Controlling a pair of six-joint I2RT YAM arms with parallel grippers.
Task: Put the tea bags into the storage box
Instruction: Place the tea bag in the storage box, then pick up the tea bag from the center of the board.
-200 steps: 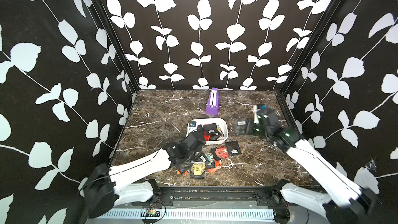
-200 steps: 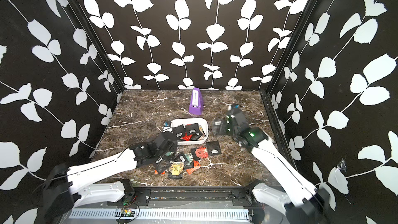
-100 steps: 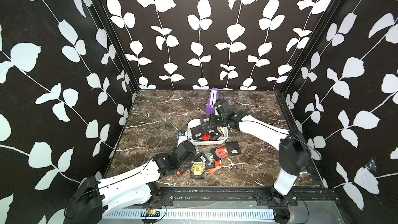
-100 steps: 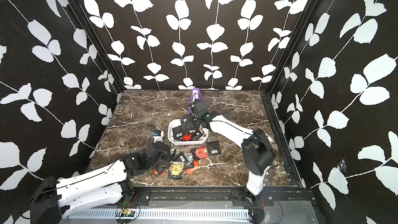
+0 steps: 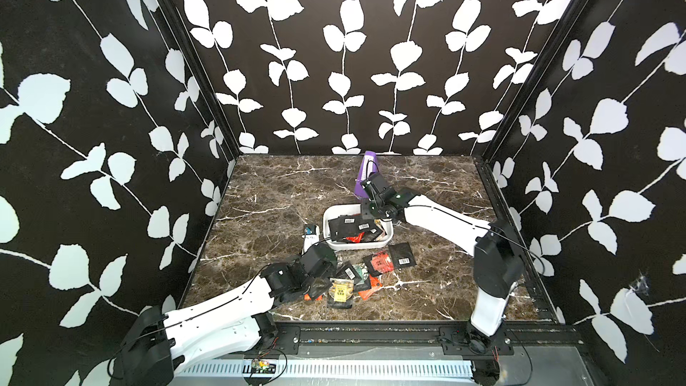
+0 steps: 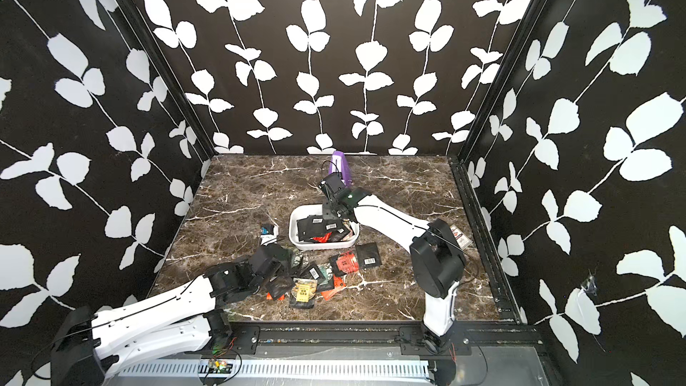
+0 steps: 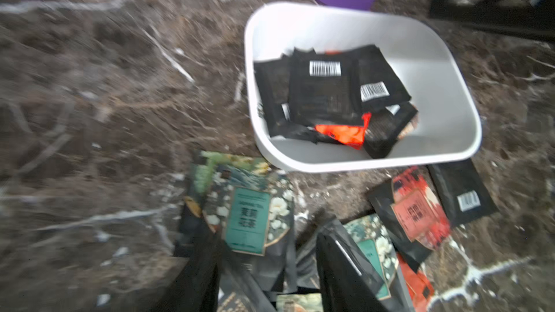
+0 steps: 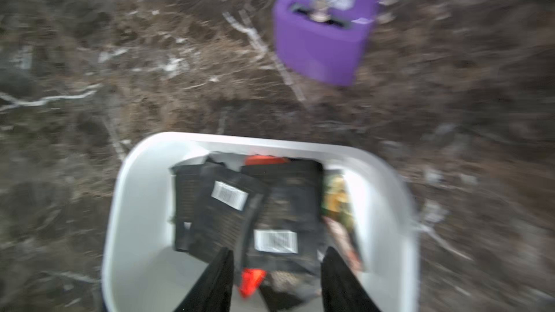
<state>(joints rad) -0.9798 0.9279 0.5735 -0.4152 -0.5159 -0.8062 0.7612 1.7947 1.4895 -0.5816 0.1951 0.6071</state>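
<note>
Because both wrist views are blurred, we cannot read the small print on any sachet. The storage box (image 5: 355,247) stands mid-way across the marble table (image 5: 274,194), near the purple wedge (image 5: 367,165), whose lower part the right arm covers in both top views. Several tea bags (image 5: 347,225) lie overlapped inside the box, mostly black with barcode labels, so we cannot count them. The loose sachets (image 5: 378,264) lie in a heap on the table just in front of the box.

The right gripper (image 8: 277,253) hangs over the box with its fingers (image 8: 217,280) apart and nothing between them. The left gripper (image 7: 264,235) is low over the heap, also spread; its fingertips are in view, but we cannot tell whether they touch a sachet. In both top views the wrist body hides this gripper. The left arm's cable partly covers a white pack (image 6: 268,232) beside the box.
</note>
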